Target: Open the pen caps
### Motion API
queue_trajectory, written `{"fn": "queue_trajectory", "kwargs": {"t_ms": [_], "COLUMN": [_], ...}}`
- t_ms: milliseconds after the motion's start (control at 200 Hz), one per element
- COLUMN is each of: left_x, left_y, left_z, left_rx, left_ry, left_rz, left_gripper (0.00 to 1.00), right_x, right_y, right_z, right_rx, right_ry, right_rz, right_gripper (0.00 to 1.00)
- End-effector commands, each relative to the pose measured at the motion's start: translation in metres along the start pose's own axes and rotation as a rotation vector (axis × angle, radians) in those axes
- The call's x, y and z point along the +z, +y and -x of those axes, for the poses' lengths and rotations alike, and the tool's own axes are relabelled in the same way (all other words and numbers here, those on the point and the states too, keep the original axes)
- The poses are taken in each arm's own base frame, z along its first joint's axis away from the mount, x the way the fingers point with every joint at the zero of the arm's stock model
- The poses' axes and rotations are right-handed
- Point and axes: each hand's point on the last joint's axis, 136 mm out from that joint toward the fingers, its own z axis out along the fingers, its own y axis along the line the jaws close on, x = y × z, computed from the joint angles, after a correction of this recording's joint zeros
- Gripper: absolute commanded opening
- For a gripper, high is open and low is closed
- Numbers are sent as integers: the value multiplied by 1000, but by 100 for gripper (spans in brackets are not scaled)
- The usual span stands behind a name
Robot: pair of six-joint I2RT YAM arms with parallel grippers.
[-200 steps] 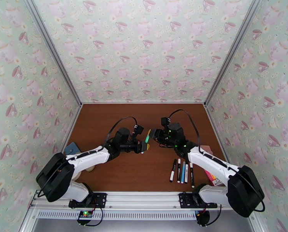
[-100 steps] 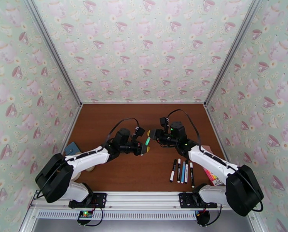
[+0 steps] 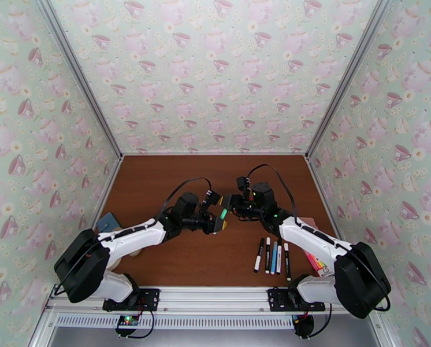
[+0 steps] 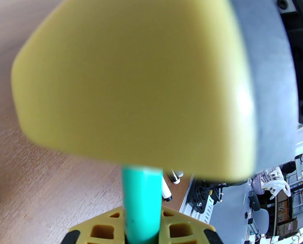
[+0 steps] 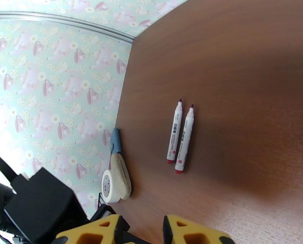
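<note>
Between the left gripper (image 3: 218, 220) and the right gripper (image 3: 229, 205), a green marker (image 4: 141, 200) hangs above the table (image 3: 158, 180). The left jaws are clamped on its barrel, and its far end hides behind a right finger pad (image 4: 143, 78). The right jaws stand narrow; whether they pinch the cap I cannot tell. A weak or off-axis pinch could slip off the cap, or a hard pull could drag the barrel through the left grip. More pens (image 3: 273, 255) lie near the table's front edge.

A roll of tape (image 5: 111, 186) lies beside a blue object (image 5: 115, 141) at the brown table's (image 5: 232, 57) wall edge.
</note>
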Motion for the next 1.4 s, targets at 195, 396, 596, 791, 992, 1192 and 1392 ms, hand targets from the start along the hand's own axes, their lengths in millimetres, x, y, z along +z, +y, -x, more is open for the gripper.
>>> {"fn": "queue_trajectory", "kwargs": {"t_ms": [195, 396, 596, 791, 992, 1192, 1392], "left_x": [1, 1, -2, -1, 0, 0, 1], "left_y": [-4, -2, -1, 2, 1, 4, 5], "left_z": [11, 6, 4, 4, 7, 6, 6], "left_rx": [35, 43, 52, 47, 43, 38, 36], "left_ry": [-22, -2, 3, -2, -12, -11, -11], "left_rz": [24, 32, 44, 53, 50, 62, 66], "left_gripper": [0, 0, 0, 0, 0, 0, 0], "right_x": [-6, -6, -6, -4, -2, -4, -4], "right_y": [18, 19, 19, 20, 19, 21, 25], "right_z": [11, 13, 13, 11, 7, 7, 8], "right_rx": [-43, -45, -44, -42, -39, -41, -36], "right_ry": [-51, -55, -51, -32, -13, -11, -10], "right_rz": [42, 40, 36, 42, 45, 52, 63], "right_gripper": [30, 29, 28, 25, 24, 20, 12]}}
